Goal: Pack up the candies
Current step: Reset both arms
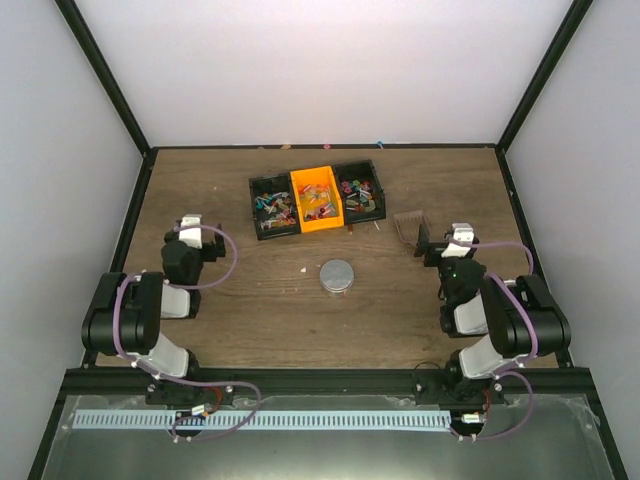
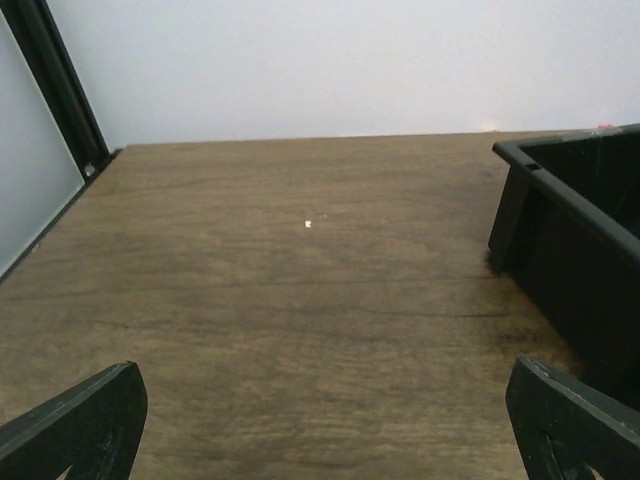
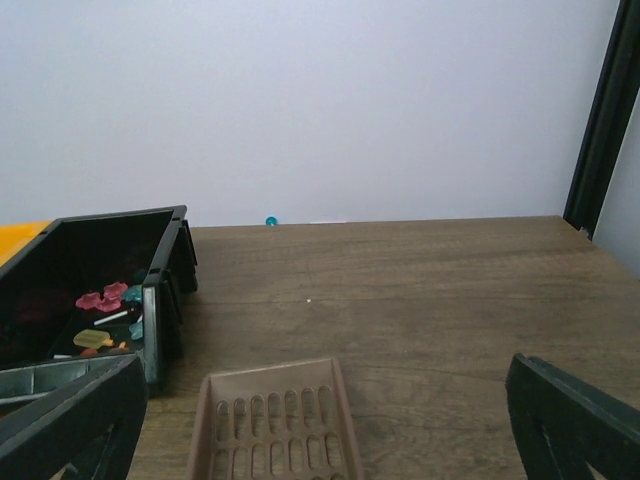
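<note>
The candies lie as small mixed-colour sweets in three bins at the back middle of the table: a black bin, an orange bin and another black bin. In the right wrist view some candies show inside the black bin. A small round lidded jar stands in the middle of the table. My left gripper is open over bare wood. My right gripper is open, with the brown slotted scoop lying on the table ahead of and below its fingers, untouched.
A black bin wall stands just right of my left gripper. One stray blue sweet lies at the table's far edge by the white back wall. Black frame posts stand at the table's corners.
</note>
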Robot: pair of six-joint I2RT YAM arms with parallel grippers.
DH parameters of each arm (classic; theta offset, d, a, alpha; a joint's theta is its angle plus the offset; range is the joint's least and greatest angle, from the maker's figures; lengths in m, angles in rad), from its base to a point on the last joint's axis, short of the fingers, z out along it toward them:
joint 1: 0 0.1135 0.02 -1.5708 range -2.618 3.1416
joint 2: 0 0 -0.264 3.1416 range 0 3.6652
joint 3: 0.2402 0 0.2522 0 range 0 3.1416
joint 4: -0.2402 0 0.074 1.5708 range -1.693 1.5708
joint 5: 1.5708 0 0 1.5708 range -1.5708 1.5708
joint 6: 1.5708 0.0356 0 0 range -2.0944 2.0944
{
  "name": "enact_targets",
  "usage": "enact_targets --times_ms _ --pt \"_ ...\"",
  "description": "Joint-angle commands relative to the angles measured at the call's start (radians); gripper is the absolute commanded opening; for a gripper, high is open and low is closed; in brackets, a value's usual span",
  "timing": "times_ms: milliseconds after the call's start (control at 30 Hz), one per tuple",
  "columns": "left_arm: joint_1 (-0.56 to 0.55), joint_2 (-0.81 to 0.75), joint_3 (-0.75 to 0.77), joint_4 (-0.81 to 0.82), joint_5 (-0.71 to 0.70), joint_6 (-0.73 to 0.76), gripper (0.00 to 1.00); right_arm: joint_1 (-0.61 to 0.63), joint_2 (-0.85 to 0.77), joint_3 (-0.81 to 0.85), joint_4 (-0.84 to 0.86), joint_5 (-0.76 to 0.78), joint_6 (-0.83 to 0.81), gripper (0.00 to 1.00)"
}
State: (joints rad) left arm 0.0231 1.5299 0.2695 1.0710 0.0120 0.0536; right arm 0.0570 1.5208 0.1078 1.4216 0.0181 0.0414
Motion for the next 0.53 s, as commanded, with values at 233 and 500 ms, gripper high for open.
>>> enact_targets --times_ms 233,500 --pt "0.012 0.032 0.008 0.116 0.024 -0.029 1.0 -0.013 0.013 0.079 -0.067 0.019 -0.009 1.0" --pt "0.012 0.029 0.013 0.104 0.023 -0.031 1.0 -0.013 0.015 0.093 -0.097 0.026 -0.005 1.0"
